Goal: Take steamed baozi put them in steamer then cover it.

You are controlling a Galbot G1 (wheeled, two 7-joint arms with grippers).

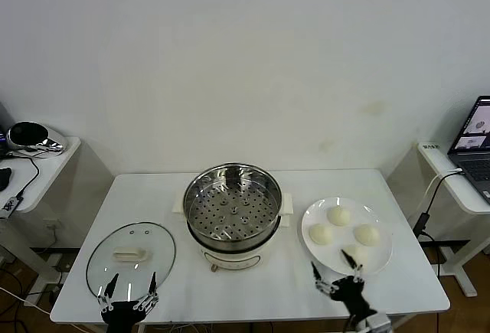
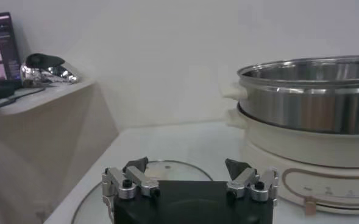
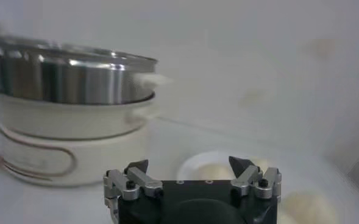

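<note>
1. Four steamed baozi (image 1: 338,215) sit on the white plate (image 1: 385,249) at the right of the counter (image 1: 153,195) in the head view; the steamer (image 1: 233,209) stands open and empty at centre, and the glass lid (image 1: 131,258) lies flat to its left. I judge the first pick has not begun. Next, my right gripper (image 1: 334,273), at the plate's near rim, must reach over a bun and close gently. My left gripper (image 1: 129,285) waits at the lid's near edge.
2. Left wrist view: left jaws wide apart, empty, above the lid's near rim; steamer beyond.
3. Right wrist view: right jaws spread fully, touching nothing; plate and buns just ahead.
</note>
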